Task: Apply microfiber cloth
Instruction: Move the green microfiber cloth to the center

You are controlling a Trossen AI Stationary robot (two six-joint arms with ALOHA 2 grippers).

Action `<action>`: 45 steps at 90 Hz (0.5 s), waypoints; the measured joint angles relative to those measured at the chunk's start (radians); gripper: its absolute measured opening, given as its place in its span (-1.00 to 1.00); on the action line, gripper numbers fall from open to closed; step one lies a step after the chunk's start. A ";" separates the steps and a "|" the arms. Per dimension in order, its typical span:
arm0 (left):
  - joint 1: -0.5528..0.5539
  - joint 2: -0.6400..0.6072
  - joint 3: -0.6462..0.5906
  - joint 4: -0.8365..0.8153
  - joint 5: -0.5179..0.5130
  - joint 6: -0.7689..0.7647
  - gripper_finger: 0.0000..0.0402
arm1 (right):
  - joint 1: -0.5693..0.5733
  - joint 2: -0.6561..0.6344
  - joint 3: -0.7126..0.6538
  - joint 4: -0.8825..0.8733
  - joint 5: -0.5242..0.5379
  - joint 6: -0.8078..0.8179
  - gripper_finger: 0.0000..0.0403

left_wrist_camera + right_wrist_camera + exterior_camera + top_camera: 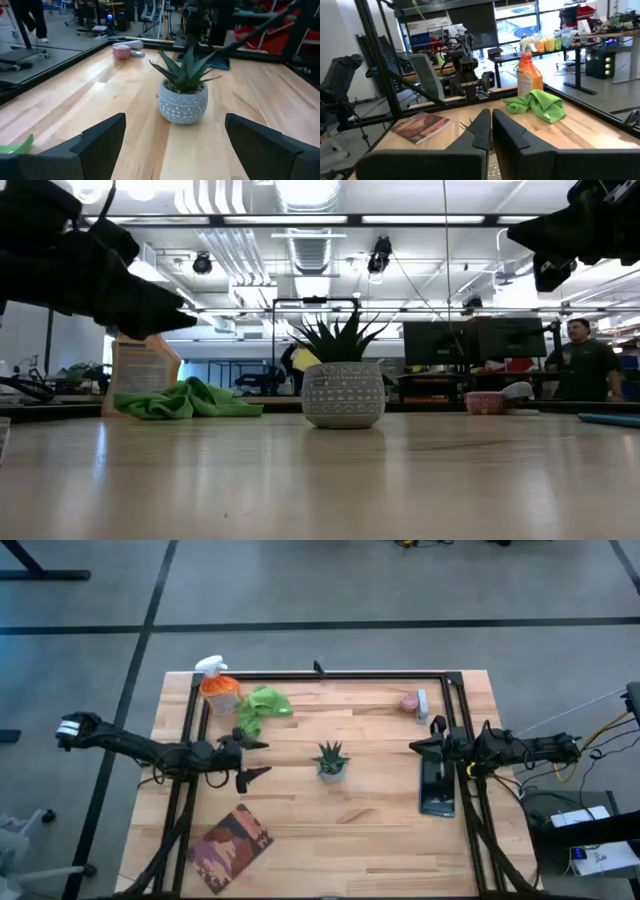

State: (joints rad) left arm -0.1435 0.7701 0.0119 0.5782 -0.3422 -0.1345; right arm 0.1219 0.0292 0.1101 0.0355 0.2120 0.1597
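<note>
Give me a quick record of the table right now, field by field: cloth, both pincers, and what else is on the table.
microfiber cloth: crumpled at the far left of the table, beside the orange spray bottle, not held
left pincer: open, above the table near the cloth, facing the potted plant
right pincer: shut, empty, over the tablet's far end
tablet: dark, flat, on the table's right side
book: near left part of the table
pink object: small, far right; what it is cannot be told

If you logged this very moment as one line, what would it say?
left pincer: open, empty, beside microfiber cloth | right pincer: shut, above tablet | cloth: crumpled, untouched, by spray bottle
</note>
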 joint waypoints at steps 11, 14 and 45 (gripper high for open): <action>0.003 0.066 0.042 -0.003 -0.074 0.015 0.64 | 0.000 0.000 0.000 0.001 0.001 0.010 -1.00; 0.007 0.085 0.061 -0.009 -0.098 0.016 0.63 | 0.000 0.000 0.000 0.002 0.000 0.020 -1.00; 0.155 0.312 0.365 -0.465 -0.255 -0.057 0.60 | 0.000 0.145 0.000 0.079 -0.007 0.078 -1.00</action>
State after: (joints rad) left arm 0.0119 1.0816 0.3774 0.1133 -0.5971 -0.1911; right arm 0.1219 0.1737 0.1101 0.1145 0.2047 0.2375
